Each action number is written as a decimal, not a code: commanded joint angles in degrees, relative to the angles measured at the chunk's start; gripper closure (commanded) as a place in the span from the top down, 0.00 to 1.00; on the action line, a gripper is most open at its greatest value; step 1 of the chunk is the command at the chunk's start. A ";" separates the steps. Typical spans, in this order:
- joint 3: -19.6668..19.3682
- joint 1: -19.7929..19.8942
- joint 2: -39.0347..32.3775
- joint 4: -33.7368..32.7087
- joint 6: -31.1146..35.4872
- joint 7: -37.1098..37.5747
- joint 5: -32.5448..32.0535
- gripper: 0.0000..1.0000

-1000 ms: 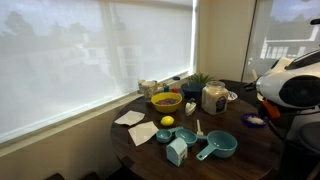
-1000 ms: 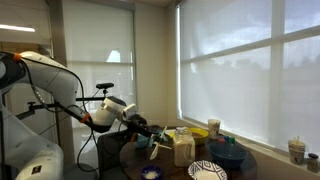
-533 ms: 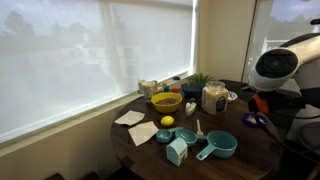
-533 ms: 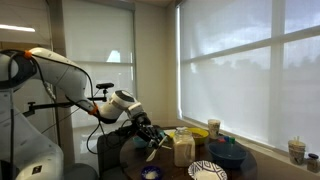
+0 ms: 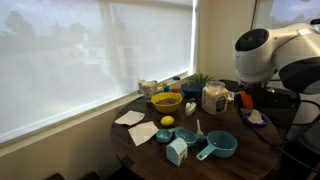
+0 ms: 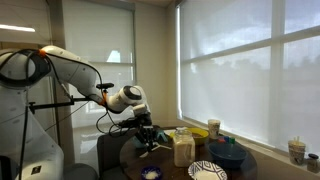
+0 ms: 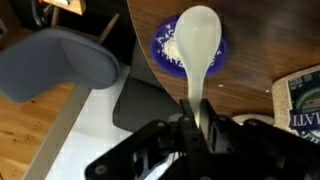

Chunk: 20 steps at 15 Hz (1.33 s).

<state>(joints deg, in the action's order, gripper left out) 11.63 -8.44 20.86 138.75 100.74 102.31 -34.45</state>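
My end effector (image 7: 197, 122) is clenched on the slim handle, the right place to hold, of a spoon (image 7: 197, 42) that looks light, stiff and slippery, poised above a blue dish (image 7: 158, 42) on the table (image 7: 270, 40).

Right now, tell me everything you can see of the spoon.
The spoon is plain white, smooth, plastic-looking: an oval bowl on a narrow handle. The jaws are shut on the handle; the bowl points away from them, over a small blue dish on the wood table. Whether it touches the dish cannot be told.
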 commanded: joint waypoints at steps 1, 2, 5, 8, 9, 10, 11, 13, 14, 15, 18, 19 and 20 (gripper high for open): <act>0.17 1.51 -5.59 -5.02 0.85 3.04 6.65 0.03; 0.25 1.86 -6.84 -5.88 1.15 3.60 7.41 0.03; -0.44 2.51 -9.89 -7.08 5.36 3.85 9.04 0.03; -1.29 2.82 -12.80 -8.09 12.06 3.35 11.64 0.03; -1.32 2.84 -13.67 -8.33 13.68 3.37 11.90 0.03; -1.29 2.83 -14.48 -8.47 15.17 3.41 11.34 0.03; -1.36 2.80 -14.99 -8.42 16.91 3.33 11.21 0.03; -1.52 2.68 -16.03 -8.65 19.53 2.96 11.54 0.03; -1.56 2.65 -16.40 -8.81 20.34 2.91 11.67 0.03; -1.54 2.62 -16.62 -8.84 21.02 2.89 11.43 0.03; -1.42 2.59 -16.74 -9.23 20.97 3.10 10.71 0.40; -1.40 2.56 -16.50 -9.30 20.33 2.95 10.59 0.43; -1.38 2.48 -16.00 -9.24 19.82 2.64 10.49 0.50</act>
<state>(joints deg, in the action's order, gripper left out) 10.35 -5.61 5.36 130.89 121.25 104.94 -24.28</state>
